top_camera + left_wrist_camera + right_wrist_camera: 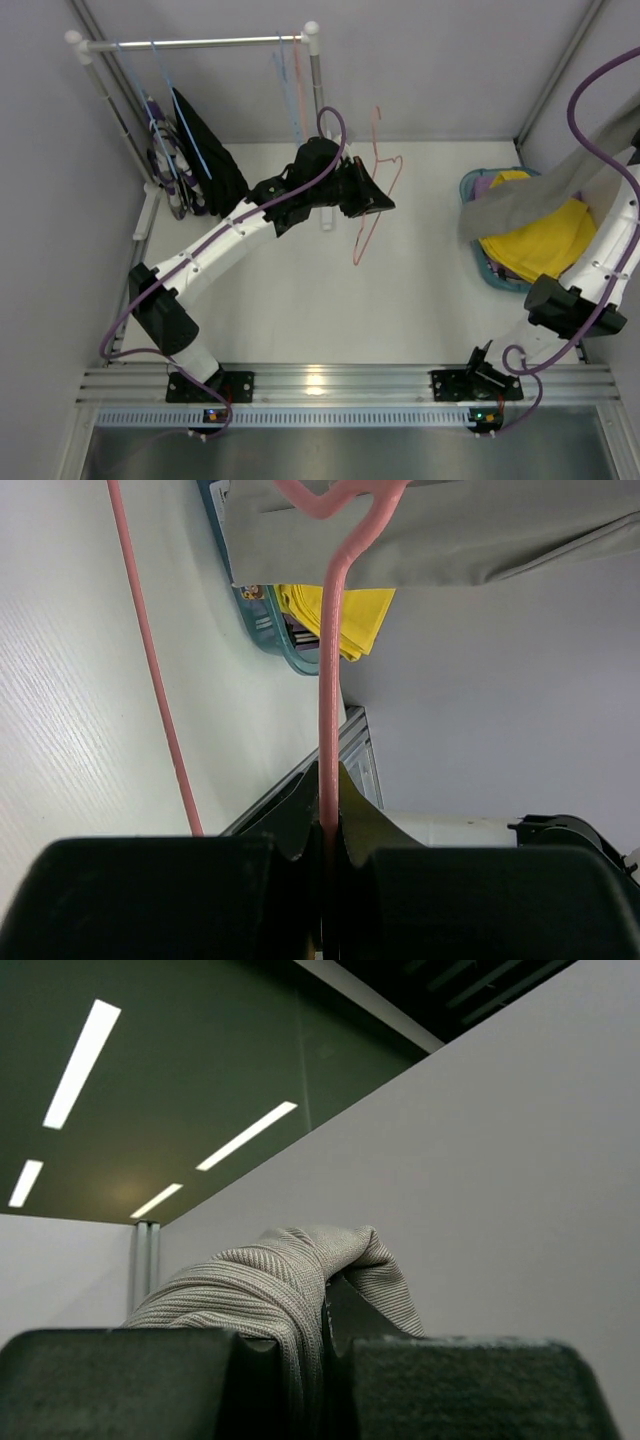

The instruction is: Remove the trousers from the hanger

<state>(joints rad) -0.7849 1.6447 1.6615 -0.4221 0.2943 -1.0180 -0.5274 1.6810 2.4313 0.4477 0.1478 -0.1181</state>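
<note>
1. Our right wrist view alone shows the right gripper (328, 1345) clamping the ribbed grey-beige trousers (270, 1280), which are at the table's three o'clock.
2. We see the left gripper (325, 845) pinching a thin pink wire hanger (328, 680).

Pink hanger (328, 680): thin rod with a smooth, slightly glossy coat.
Grey-beige trousers (270, 1280): finely ribbed woven cloth, matt.
Yellow trousers (545, 245): soft matt cloth.
Black trousers (205, 150): matt dark cloth.
Basket (270, 650): teal plastic, smooth with a faint sheen.
Tabletop (300, 300): white, with a fine lined grain and a dull sheen.
Rail (200, 43): bare shiny metal tube with white plastic end joints.
Left hand (327, 800): black plastic, smooth and matt.
Right hand (325, 1310): black plastic, grainy and matt.
Base frame (340, 385): ribbed silver metal.
</note>
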